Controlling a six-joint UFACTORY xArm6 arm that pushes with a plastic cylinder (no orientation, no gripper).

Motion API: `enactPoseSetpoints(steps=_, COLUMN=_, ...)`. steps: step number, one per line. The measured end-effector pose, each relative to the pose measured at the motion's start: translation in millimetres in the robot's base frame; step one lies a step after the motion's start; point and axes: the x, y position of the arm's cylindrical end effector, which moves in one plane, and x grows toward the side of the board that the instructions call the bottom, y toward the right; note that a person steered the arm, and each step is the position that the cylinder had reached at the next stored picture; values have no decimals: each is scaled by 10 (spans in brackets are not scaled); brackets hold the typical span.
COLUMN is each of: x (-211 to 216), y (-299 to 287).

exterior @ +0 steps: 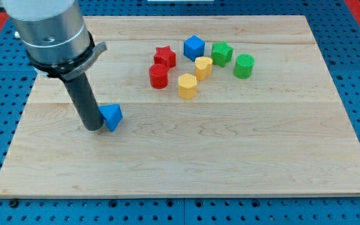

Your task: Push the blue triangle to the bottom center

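in the camera view my tip (pixel 93 127) sits on the tabletop (pixel 242 156) touching the left side of the blue triangle (pixel 112 115), which lies at the view's left-middle, well apart from the cluster of red, yellow, green and blue blocks near the view's top. there is no hand on this rig to be released or clenched, only the rod. the triangle looks light, stiff and likely to slide and spin easily, so i judge it wants contact square on a flat face at its upper left.
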Motion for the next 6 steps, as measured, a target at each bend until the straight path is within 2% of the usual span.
enactPoseSetpoints(steps=4, x=-201, y=-223)
enactPoseSetpoints(steps=6, x=-200, y=175)
